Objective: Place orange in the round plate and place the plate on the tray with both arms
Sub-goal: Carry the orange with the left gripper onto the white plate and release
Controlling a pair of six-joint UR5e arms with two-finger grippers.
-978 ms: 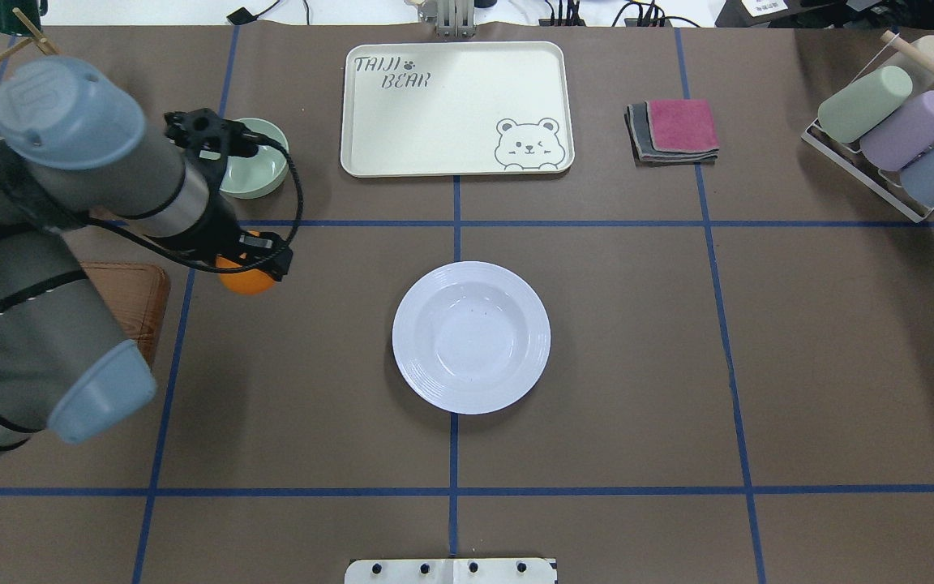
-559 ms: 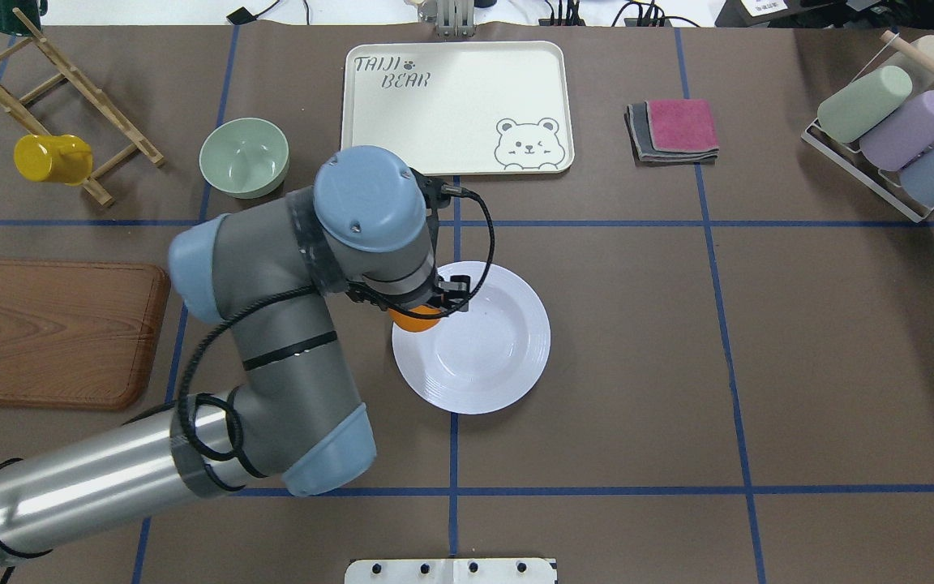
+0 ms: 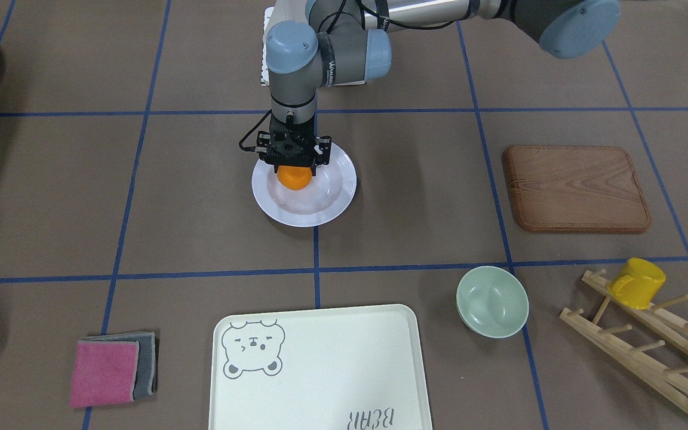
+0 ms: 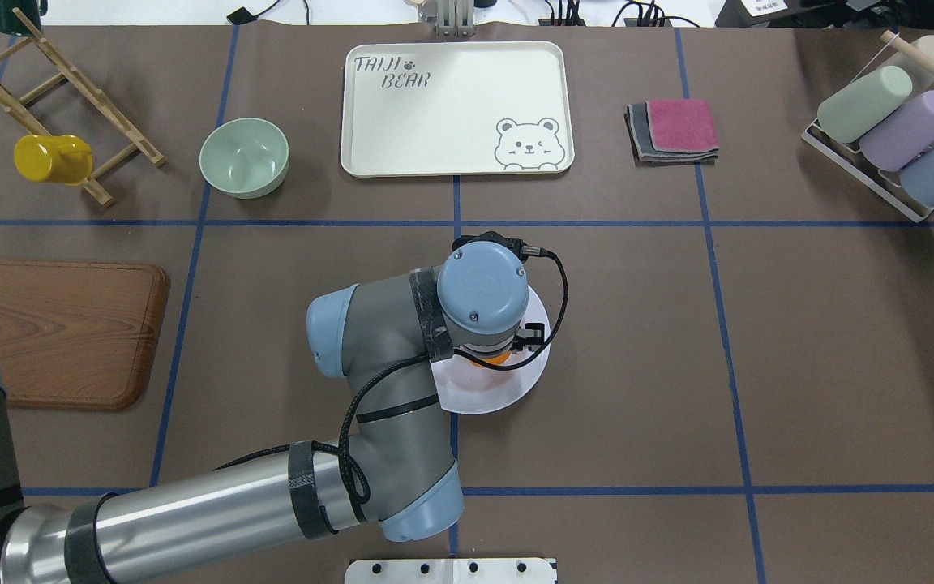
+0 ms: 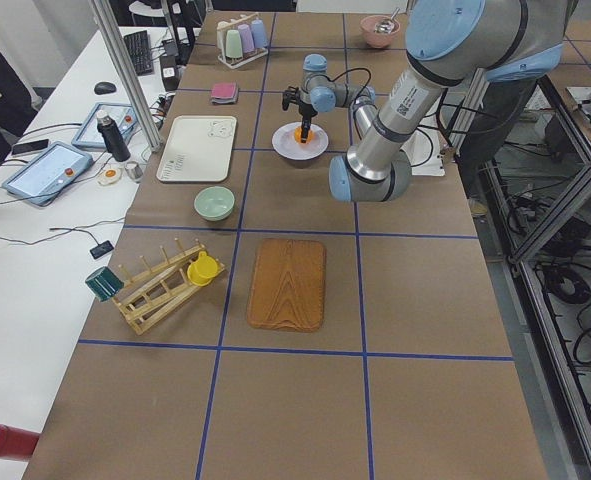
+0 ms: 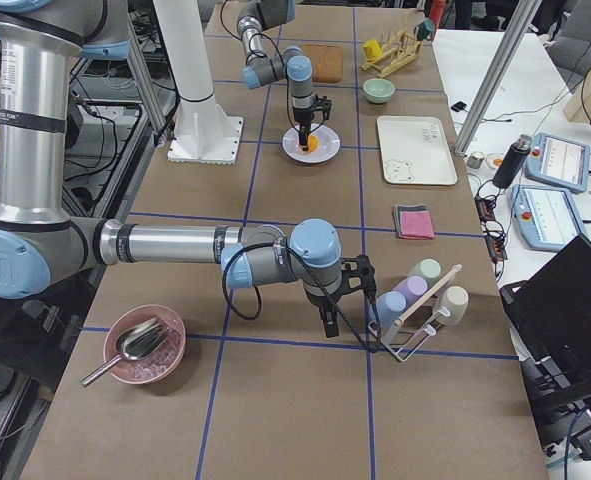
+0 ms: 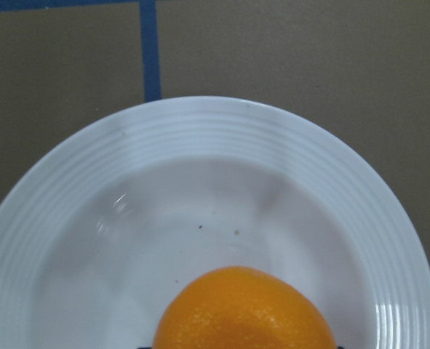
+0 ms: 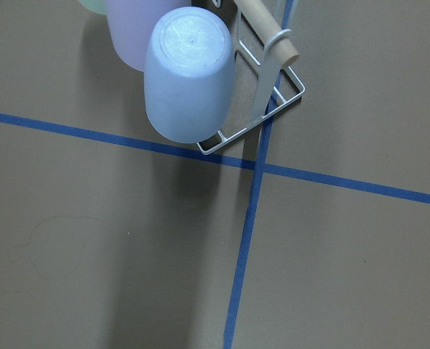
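hanging straight down over the plate (image 3: pixel 333 197), the left claw (image 3: pixel 293 168) has its fingers closed on the orange (image 3: pixel 294 179). it grips the fruit by the sides, so the underside is free to meet the dish. the orange sits over the shallow middle, a little toward the robot's side of centre. that looks deliberate, since the raised ridged rim should stop it rolling off once let go. whether it already touches the plate or hangs just above, i cannot tell.

the right claw (image 6: pixel 327 322) is far off beside the cup rack (image 6: pixel 415 300), low over the worktop (image 3: pixel 415 239), and it is open.

the tray (image 3: pixel 332 370) lies on the side away from the robot, with open brown surface between it and the plate. the green bowl (image 3: pixel 492 301) stands near the tray's end on the robot's left and the wooden board (image 3: pixel 576 188) lies further out that way. the folded cloths (image 3: pixel 111 370) are off to the robot's right, so the straight run from plate to tray looks unobstructed. i'd guess each claw will want an opposite edge of the plate, and both flanks have room.
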